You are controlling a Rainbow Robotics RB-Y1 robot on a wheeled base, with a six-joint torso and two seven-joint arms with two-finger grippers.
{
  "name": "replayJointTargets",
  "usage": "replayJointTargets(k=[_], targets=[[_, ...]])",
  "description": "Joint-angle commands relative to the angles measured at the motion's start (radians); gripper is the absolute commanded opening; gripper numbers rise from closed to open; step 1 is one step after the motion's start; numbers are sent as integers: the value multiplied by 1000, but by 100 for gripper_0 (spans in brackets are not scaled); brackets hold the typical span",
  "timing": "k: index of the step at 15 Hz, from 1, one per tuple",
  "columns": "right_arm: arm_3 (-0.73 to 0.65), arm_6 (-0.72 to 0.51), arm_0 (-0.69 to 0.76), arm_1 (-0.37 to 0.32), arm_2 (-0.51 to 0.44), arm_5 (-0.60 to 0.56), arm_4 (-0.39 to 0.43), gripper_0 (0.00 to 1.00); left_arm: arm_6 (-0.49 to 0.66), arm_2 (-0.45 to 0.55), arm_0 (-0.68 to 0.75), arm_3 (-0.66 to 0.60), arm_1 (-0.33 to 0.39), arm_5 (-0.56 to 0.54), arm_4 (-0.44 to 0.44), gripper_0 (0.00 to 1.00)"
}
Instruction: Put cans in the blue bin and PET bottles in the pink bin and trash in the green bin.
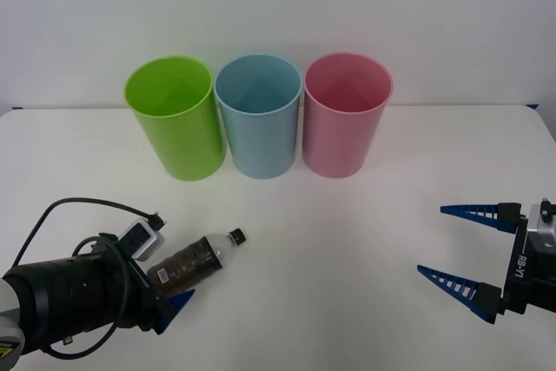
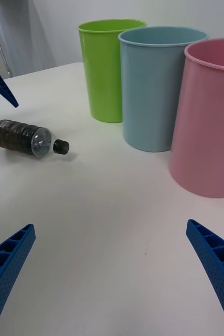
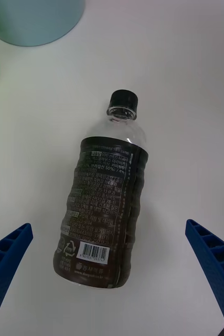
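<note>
The PET bottle (image 1: 198,258) is seen lying on its side on the white table (image 1: 347,249), cap toward the bins, with the left gripper (image 3: 112,273) spread wide around its base and nothing grasped. The right gripper (image 1: 460,249) is held open and empty, well apart (at the table's right). The green bin (image 1: 176,119), blue bin (image 1: 259,117) and pink bin (image 1: 346,115) are lined up upright at the back.

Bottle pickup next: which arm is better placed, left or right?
Left. The left end effector is open and already straddles the bottle lying on the table, fingers either side of its base. The right end effector, also open, sits far across the table, though nearer the pink bin.
</note>
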Motion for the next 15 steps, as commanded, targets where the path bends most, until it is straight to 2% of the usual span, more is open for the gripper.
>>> replayJointTargets(k=[1, 4, 9, 15], targets=[[0, 0, 0, 0, 0, 0, 0, 100, -3, -27, -31, 51, -42, 5, -33, 100], [0, 0, 0, 0, 0, 0, 0, 100, -5, -42, -49, 89, -112, 5, -109, 100], [0, 0, 0, 0, 0, 0, 0, 100, -5, -90, -112, 189, -188, 5, -179, 100], [0, 0, 0, 0, 0, 0, 0, 100, -5, -148, -177, 287, -214, 19, -199, 100]])
